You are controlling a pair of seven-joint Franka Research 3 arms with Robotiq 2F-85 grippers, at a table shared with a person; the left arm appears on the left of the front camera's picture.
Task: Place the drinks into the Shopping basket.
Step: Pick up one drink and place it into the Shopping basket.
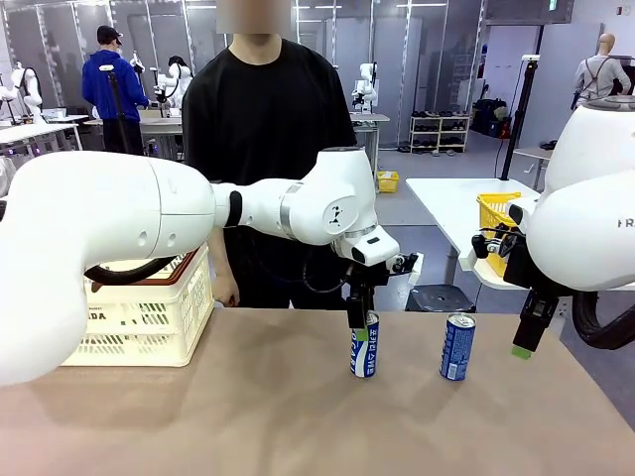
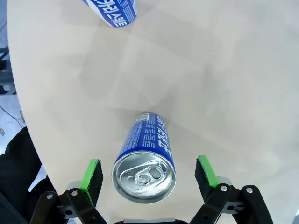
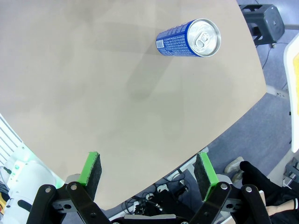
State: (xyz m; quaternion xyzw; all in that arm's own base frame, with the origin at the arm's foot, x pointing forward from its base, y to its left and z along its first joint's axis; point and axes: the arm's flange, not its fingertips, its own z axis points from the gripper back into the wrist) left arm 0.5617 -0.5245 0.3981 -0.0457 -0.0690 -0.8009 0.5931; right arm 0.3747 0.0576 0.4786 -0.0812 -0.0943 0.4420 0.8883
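Observation:
Two blue drink cans with white lettering stand upright on the tan table. My left gripper has come down over the middle can and is open, a green pad on either side of its silver top, with gaps on both sides. The other can stands to its right, also at the top edge of the left wrist view. My right gripper hangs open and empty above the table's right edge, well short of that can. The cream Shopping basket sits at the table's far left.
A person in black stands at the far side, one hand next to the basket. A yellow mesh basket sits on a white table behind, and a black stool stands beyond the far edge. The table front is bare.

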